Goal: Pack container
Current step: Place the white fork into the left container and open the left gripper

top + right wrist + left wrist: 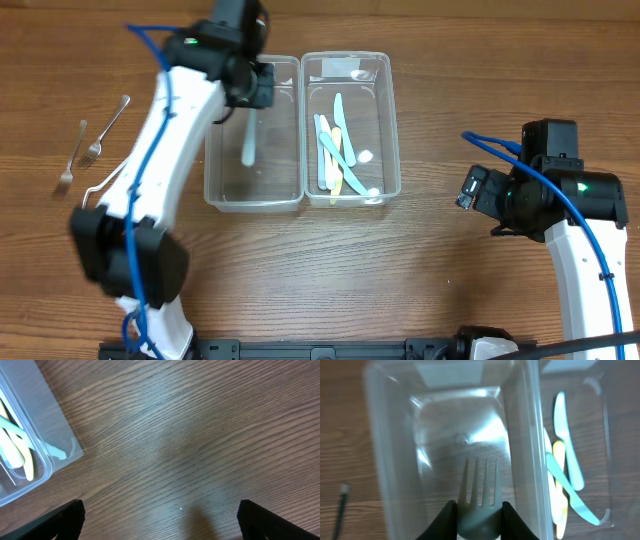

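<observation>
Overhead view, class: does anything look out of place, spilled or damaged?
Nothing is spilled or damaged. Two metal forks lie loose on the table, left of the left container. The left gripper holds a pale fork over that container.

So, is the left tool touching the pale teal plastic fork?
Touching. Left wrist view: fingers of the left tool clamp both sides of the pale teal plastic fork.

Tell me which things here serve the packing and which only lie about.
In the job: pale teal plastic fork, held by the left gripper; clear plastic left container; clear plastic right container with pastel plastic cutlery.
Lying about: two metal forks, unpacked, maybe next; right gripper, open.
</observation>
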Robot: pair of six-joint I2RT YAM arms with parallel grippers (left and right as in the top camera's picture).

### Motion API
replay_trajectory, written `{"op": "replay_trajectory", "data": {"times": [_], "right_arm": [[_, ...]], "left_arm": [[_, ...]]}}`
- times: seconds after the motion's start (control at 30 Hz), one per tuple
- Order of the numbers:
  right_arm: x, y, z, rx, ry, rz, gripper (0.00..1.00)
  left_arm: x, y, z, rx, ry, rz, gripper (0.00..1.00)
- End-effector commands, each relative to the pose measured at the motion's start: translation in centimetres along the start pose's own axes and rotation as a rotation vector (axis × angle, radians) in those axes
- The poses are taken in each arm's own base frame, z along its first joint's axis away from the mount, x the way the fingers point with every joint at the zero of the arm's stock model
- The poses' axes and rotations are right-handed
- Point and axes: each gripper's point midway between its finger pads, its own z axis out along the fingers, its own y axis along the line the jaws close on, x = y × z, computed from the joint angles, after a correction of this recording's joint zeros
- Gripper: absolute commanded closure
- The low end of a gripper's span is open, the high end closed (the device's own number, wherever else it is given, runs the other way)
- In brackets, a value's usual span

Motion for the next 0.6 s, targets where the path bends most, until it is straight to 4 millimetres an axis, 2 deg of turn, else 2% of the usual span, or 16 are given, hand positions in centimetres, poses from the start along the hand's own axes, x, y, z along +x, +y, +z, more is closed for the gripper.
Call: {"op": "replay_trajectory", "data": {"times": [0.0, 0.07, 0.1, 0.13, 0.2, 0.27, 0.3, 0.4, 0.47, 0.5, 0.53, 0.57], "right_arm": [[0.0, 0.0, -0.4, -0.007, -0.018, -0.017, 0.00], [0.0, 0.0, -0.4, -0.008, -0.019, -0.009, 0.00], [0.0, 0.0, -0.4, -0.009, -0.021, -0.009, 0.00], [-0.1, 0.0, -0.4, -0.009, -0.021, -0.010, 0.00], [-0.1, 0.2, -0.4, -0.017, -0.022, -0.009, 0.00], [-0.1, 0.2, -0.4, -0.017, -0.022, -0.009, 0.00], [-0.1, 0.2, -0.4, -0.017, -0.022, -0.009, 0.00], [-0.1, 0.2, -0.4, -0.017, -0.022, -0.009, 0.00], [-0.1, 0.2, -0.4, -0.017, -0.022, -0.010, 0.00], [-0.1, 0.2, -0.4, -0.017, -0.022, -0.010, 0.00], [-0.1, 0.2, -0.4, -0.017, -0.022, -0.010, 0.00], [-0.1, 0.2, -0.4, -0.017, -0.022, -0.010, 0.00]], "left_arm": [[1.8, 0.0, 4.9, -0.016, 0.120, -0.036, 0.96], [2.3, 0.2, 6.3, -0.025, 0.151, -0.035, 0.95], [2.5, 0.2, 7.0, -0.028, 0.165, -0.035, 0.83], [2.6, 0.2, 7.2, -0.029, 0.169, -0.035, 0.79], [2.6, 0.2, 7.3, -0.029, 0.169, -0.034, 0.77], [2.0, 0.1, 6.8, -0.024, 0.152, -0.022, 0.60], [1.6, 0.0, 6.3, -0.020, 0.139, -0.007, 0.57], [-0.5, 0.0, 2.7, -0.024, 0.063, 0.036, 0.23], [-1.7, 0.5, -0.6, -0.052, 0.008, 0.083, 0.11], [-2.0, 1.3, -3.1, -0.096, -0.016, 0.092, 0.09], [-1.9, 2.3, -5.1, -0.143, -0.031, 0.089, 0.01], [-1.5, 3.4, -7.0, -0.188, -0.038, 0.082, 0.00]]}}
